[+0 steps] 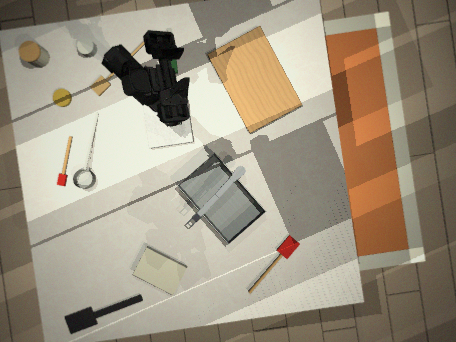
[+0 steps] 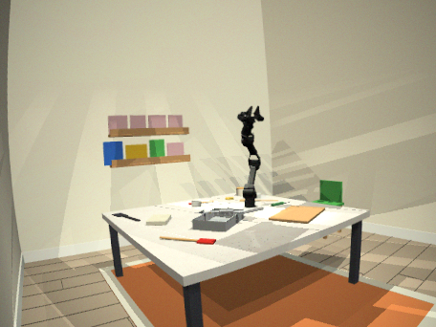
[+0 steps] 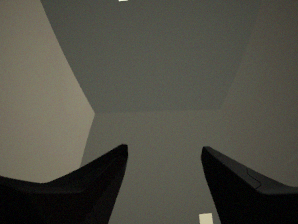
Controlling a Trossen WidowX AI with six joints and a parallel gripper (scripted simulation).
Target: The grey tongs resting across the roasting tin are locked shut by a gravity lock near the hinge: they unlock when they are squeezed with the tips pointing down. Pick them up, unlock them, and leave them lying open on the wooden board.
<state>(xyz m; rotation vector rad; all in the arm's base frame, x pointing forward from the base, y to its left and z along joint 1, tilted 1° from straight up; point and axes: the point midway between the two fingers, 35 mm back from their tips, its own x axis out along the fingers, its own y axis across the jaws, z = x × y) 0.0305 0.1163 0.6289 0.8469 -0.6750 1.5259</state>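
- The claw (image 1: 185, 64) (image 2: 253, 110) (image 3: 165, 151), black with tapering, wedge-shaped fingers, stands partway open — nothing between them — and points upward, high above the table.
- White tabletop (image 1: 100, 220) (image 2: 191, 258): smooth, flat, four-cornered, on dark square legs.
- Orange rug (image 1: 385, 210) (image 2: 229, 311): rectangular, pale-bordered, on the plank floor.
- Wooden board (image 1: 257, 82) (image 2: 297, 214): a flat rectangle with fine grain lines.
- Roasting tin (image 1: 240, 215) (image 2: 210, 224): grey, rectangular, straight-walled.
- Grey tongs (image 1: 220, 195) (image 2: 249, 210): long and slim, lying across the tin — one end rounded, both ends past its rim.
- Cream block (image 1: 160, 269) (image 2: 159, 219): low, matte, rectangular.
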